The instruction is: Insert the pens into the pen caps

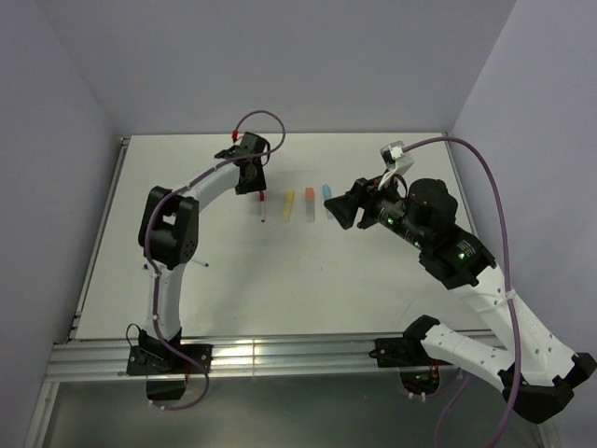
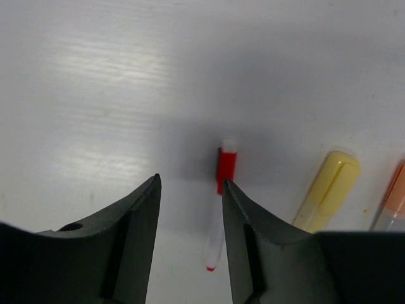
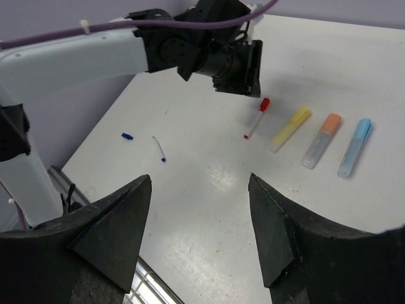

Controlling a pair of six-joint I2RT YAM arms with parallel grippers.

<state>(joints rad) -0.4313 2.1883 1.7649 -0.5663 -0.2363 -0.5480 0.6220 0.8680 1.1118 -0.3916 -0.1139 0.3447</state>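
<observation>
— Since the left gripper (image 2: 190, 183) and right gripper (image 3: 199, 180) both gape empty, what's done?
— Yellow marker (image 3: 291, 126), orange marker (image 3: 321, 140) and light-blue marker (image 3: 354, 147) look capped, rowed on the matte table (image 3: 209, 209). The thin dark-blue pen (image 3: 159, 149) lies apart from its dark-blue cap (image 3: 127, 135); the slim red pen (image 2: 214, 247) beneath the left gripper has its red cap on.

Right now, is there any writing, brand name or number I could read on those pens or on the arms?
No text can be read in any view.
The red pen, yellow marker, orange marker and light-blue marker show plain plastic with no print.
The dark-blue pen is too small to tell.
The right arm shows only small green lights and no label.
</observation>
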